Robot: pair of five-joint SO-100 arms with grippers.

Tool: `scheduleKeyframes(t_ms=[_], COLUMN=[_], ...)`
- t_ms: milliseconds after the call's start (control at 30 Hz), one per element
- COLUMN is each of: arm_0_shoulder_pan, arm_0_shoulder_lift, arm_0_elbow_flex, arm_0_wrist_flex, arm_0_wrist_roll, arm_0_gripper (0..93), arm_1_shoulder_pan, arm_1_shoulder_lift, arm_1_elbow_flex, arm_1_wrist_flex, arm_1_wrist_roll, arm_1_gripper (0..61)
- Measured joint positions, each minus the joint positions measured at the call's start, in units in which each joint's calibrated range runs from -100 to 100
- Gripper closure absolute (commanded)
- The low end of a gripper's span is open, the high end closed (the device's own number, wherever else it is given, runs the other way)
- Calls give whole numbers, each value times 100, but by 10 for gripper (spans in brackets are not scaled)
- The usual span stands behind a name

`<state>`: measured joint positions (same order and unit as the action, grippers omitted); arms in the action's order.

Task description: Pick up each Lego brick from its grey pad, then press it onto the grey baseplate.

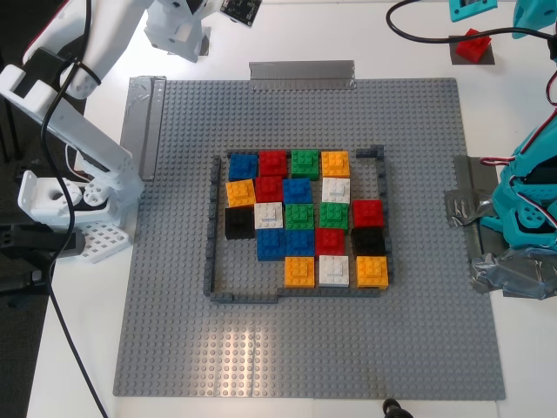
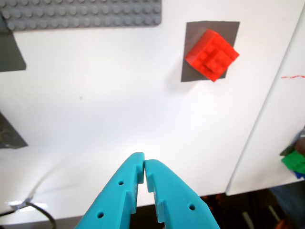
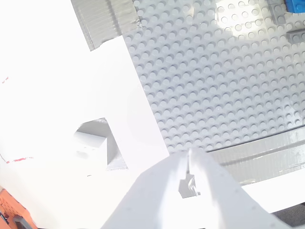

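Observation:
A red Lego brick (image 1: 473,45) (image 2: 212,55) sits askew on its dark grey pad (image 2: 209,29) at the exterior view's top right, beyond the grey baseplate (image 1: 174,305) (image 2: 81,12) (image 3: 214,86). My first gripper (image 2: 144,164), teal, hovers over the bare white table short of the red brick, shut and holding nothing. My second gripper (image 3: 189,155), white, is also shut and empty, above the baseplate's edge. A pale, glare-washed white brick (image 3: 90,140) lies on the table beside it; I cannot make out its pad.
Inside a thin dark grey frame (image 1: 244,296) on the baseplate stand several coloured bricks (image 1: 300,213). Silvery tape strips (image 1: 302,74) (image 1: 144,122) hold the plate's edges. The white arm's base (image 1: 78,209) and the teal arm's taped base (image 1: 526,218) flank the plate.

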<state>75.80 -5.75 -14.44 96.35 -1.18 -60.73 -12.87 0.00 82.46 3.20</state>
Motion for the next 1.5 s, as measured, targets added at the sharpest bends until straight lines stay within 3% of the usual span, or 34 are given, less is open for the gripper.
scheduleKeyframes(t_ms=[100,267,600,767,933,1167,1500], arm_0_shoulder_pan=[0,0,22,22,22,407,511], arm_0_shoulder_lift=[-161,-338,-347,-355,-355,-355,-355], arm_0_elbow_flex=[137,137,146,146,146,146,146], arm_0_wrist_flex=[-35,26,9,9,9,9,9], arm_0_wrist_roll=[0,5,10,5,-16,26,904], arm_0_gripper=[927,927,927,927,927,927,927], arm_1_shoulder_pan=[91,418,327,109,-227,-682,-1255], arm_1_shoulder_lift=[-69,-285,-294,-294,-242,449,1658], arm_1_elbow_flex=[126,1509,1615,1219,967,145,-1547], arm_1_wrist_flex=[-97,-177,-241,-40,-338,-394,-209], arm_1_wrist_roll=[44,68,73,39,59,-39,-342], arm_1_gripper=[612,612,612,612,612,612,611])
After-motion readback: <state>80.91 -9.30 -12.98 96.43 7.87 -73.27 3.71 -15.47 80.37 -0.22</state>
